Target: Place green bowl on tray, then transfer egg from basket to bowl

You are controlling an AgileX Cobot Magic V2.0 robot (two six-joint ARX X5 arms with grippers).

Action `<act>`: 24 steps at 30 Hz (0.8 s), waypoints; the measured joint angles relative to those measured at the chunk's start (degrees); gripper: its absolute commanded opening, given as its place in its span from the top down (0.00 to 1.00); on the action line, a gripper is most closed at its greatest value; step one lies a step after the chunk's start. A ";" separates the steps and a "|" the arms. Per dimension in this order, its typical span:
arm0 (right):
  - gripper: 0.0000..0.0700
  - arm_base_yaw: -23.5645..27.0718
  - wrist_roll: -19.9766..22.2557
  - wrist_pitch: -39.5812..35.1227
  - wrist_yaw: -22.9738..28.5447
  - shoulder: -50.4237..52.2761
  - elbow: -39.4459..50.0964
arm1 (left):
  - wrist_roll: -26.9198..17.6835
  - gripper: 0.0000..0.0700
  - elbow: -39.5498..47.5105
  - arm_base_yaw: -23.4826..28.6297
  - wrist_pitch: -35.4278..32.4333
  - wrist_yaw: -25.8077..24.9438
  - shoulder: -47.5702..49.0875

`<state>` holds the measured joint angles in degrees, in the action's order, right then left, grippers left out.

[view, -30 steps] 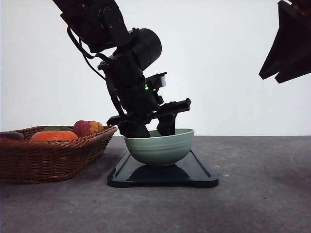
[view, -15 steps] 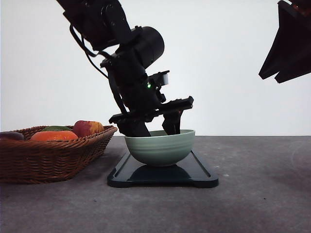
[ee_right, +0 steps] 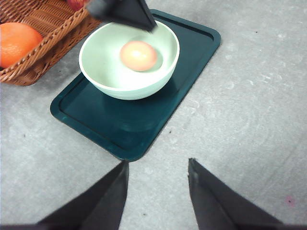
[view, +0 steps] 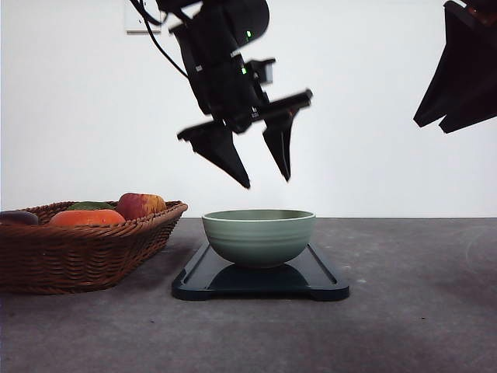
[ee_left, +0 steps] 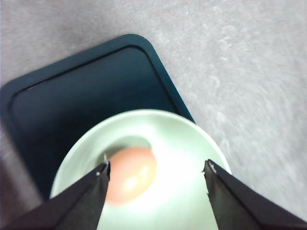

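The pale green bowl (view: 259, 237) stands upright on the black tray (view: 326, 281) in the middle of the table. A brown egg (ee_right: 138, 55) lies inside the bowl (ee_right: 110, 72), also seen as the egg (ee_left: 130, 174) in the left wrist view. My left gripper (view: 266, 183) hangs open well above the bowl, holding nothing. The wicker basket (view: 78, 252) sits at the left. My right gripper (ee_right: 157, 167) is open over bare table beside the tray (ee_right: 144, 124); its dark fingers (view: 463, 70) hang high at the right.
The basket holds an orange (view: 85, 217), a reddish fruit (view: 140, 204) and other produce. Grey tabletop (view: 419, 311) spreads to the right of the tray and in front of it.
My left gripper has risen out of the bowl to well above it, jaws open. The bowl has settled level on the tray. The right arm has not moved.
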<state>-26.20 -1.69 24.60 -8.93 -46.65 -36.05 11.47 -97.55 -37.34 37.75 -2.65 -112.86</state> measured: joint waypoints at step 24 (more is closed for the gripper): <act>0.66 0.00 0.00 0.00 0.00 0.00 0.00 | -3.94 0.44 43.64 13.22 -7.08 1.73 47.92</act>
<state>-26.20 -1.69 24.60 -8.93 -46.65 -36.05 7.53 -53.92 -24.12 30.67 -0.91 -64.94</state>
